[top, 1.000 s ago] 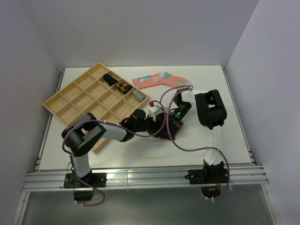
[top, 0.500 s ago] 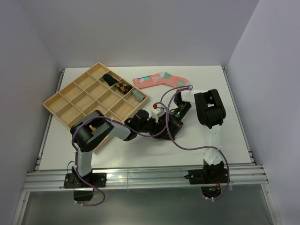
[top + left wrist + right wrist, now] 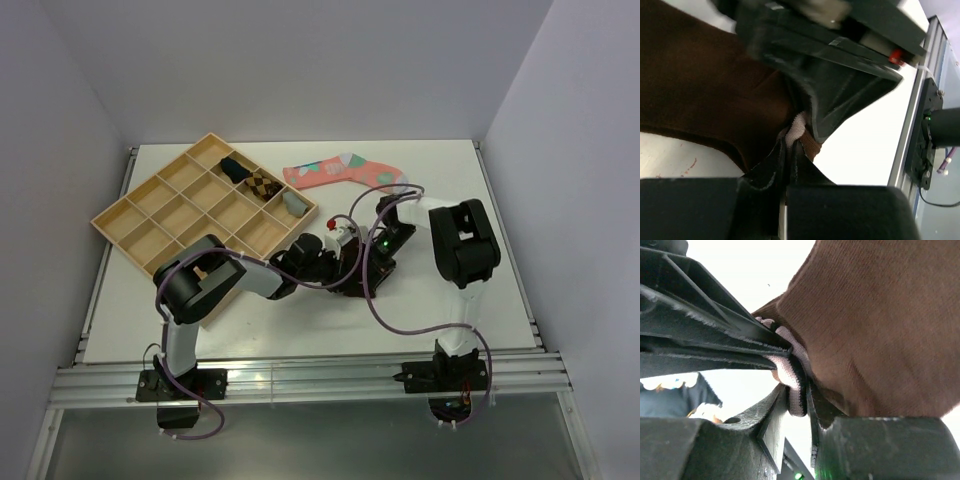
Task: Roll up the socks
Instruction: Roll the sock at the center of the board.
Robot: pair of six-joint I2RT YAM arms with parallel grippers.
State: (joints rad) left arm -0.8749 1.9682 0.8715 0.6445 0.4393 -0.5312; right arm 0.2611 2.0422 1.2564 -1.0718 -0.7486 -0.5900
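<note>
The dark brown sock (image 3: pixel 700 85) lies on the white table under both grippers. Its white-striped cuff (image 3: pixel 790 372) is bunched up between them. My left gripper (image 3: pixel 791 142) is shut on the cuff edge, pinching a fold of pale and brown fabric. My right gripper (image 3: pixel 797 388) faces it from the other side; its jaws stand slightly apart with the striped cuff loose between them. In the top view the two grippers meet at mid-table, left gripper (image 3: pixel 333 262) and right gripper (image 3: pixel 364 266), and hide most of the sock. A small grey sock (image 3: pixel 292 203) sits in a tray compartment.
A wooden compartment tray (image 3: pixel 165 205) lies at the back left, holding a dark roll (image 3: pixel 235 169) and a checkered roll (image 3: pixel 262 185). A pink patterned sock (image 3: pixel 345 170) lies flat behind the grippers. Purple cables (image 3: pixel 380 310) loop over the table near the right arm.
My left gripper has closed on the cuff. The right gripper's jaws have parted from a tight grip. The left arm's elbow has swung inward toward the middle.
</note>
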